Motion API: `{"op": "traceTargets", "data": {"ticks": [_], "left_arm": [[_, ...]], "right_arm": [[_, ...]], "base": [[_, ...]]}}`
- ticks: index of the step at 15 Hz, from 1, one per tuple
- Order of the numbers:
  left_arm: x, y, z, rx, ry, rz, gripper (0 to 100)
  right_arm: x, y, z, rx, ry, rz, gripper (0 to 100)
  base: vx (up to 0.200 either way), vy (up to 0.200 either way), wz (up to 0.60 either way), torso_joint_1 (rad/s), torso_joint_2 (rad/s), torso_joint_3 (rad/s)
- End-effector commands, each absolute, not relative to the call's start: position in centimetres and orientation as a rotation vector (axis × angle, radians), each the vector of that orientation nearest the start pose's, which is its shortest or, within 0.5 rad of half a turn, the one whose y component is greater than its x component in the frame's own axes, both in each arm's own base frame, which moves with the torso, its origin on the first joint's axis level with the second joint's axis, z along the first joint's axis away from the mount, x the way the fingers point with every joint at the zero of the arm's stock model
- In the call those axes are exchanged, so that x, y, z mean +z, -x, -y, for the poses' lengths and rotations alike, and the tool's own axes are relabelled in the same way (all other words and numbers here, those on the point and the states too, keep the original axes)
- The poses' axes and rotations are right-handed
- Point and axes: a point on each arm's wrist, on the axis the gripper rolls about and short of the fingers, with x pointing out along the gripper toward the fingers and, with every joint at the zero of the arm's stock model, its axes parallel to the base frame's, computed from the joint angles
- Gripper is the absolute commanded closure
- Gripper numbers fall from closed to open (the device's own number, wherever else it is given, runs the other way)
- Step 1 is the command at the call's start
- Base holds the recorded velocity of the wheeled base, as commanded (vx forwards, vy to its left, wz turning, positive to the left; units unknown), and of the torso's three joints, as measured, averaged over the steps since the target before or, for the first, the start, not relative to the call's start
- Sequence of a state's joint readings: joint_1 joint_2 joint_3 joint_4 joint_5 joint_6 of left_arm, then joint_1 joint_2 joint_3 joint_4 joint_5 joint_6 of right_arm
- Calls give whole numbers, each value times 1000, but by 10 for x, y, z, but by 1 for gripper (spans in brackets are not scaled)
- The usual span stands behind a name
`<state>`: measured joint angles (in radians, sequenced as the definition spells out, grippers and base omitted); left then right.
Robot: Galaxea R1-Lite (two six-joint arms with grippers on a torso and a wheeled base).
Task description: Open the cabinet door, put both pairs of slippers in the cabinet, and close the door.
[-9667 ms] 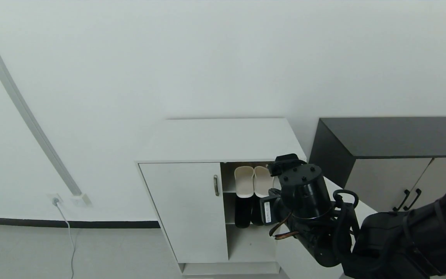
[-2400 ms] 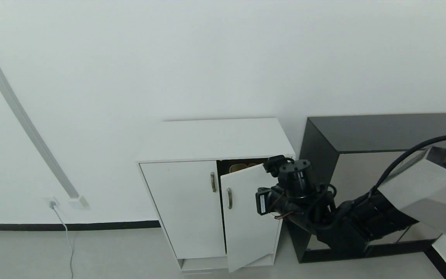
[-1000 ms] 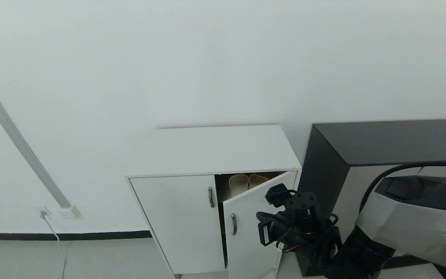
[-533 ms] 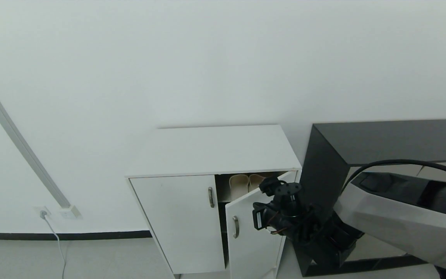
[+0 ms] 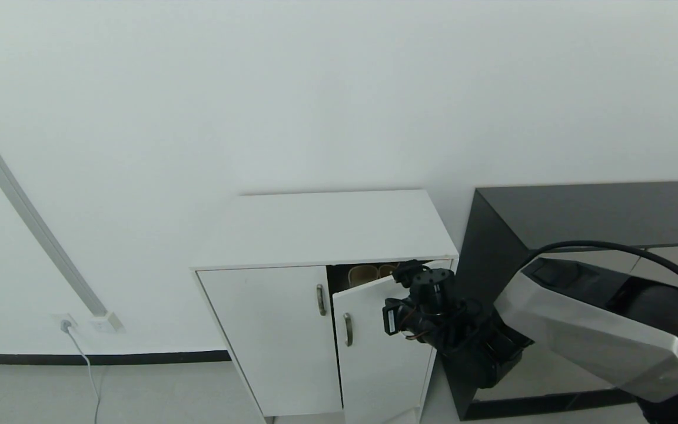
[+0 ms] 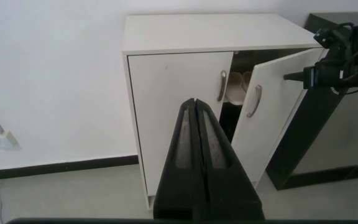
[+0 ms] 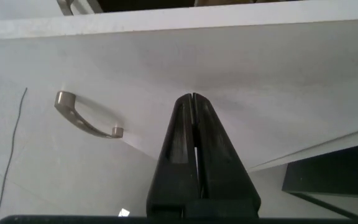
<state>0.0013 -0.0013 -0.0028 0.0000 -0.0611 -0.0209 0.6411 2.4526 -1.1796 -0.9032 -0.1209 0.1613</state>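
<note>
A plain white wall is running behind everything, with grey floor below it. One white cabinet is standing against that wall, and it is carrying two doors and two metal handles. The left door is sitting closed; the right door is hanging ajar, swung partway out from the cabinet front. One handle is sitting on the left door and the other handle on the right door.

Through the gap at the cabinet's top, the head view is showing the tips of two beige slippers on the upper shelf. The left wrist view is looking deeper in, showing a dark shape beneath them, too shadowed to count.

The right gripper is pointing at the outer face of the right door, beside its handle, fingers pressed together on nothing; it seems to be touching the panel. The left gripper is hovering well apart from the cabinet front, its fingers likewise closed and holding nothing.

One dark cabinet is standing just beside the white cabinet's right side. A wall socket with a cable is sitting well to its left.
</note>
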Motion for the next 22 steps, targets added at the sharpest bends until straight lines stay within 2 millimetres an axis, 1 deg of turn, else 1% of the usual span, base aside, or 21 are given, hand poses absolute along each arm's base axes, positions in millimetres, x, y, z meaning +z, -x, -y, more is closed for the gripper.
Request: {"op": "traceTargets", "data": {"ticks": [1, 4, 8, 12, 17, 22], "left_arm": [[76, 23, 1, -60, 21, 2, 100], [76, 23, 1, -60, 21, 2, 100], [76, 23, 1, -60, 21, 2, 100], [76, 23, 1, -60, 21, 2, 100], [76, 23, 1, -60, 21, 2, 100], [76, 23, 1, -60, 21, 1, 100]], "right_arm": [[5, -370, -271, 480, -19, -382, 100], [10, -380, -269, 464, -20, -388, 100], [6, -397, -266, 438, -19, -397, 100], [6, -404, -268, 431, -19, -401, 100], [15, -414, -270, 424, -18, -399, 100], [19, -419, -271, 420, -20, -394, 100]], "base": [[0, 0, 0, 0, 0, 0], [0, 0, 0, 0, 0, 0], [0, 0, 0, 0, 0, 0], [0, 0, 0, 0, 0, 0], [0, 0, 0, 0, 0, 0], [0, 0, 0, 0, 0, 0]]}}
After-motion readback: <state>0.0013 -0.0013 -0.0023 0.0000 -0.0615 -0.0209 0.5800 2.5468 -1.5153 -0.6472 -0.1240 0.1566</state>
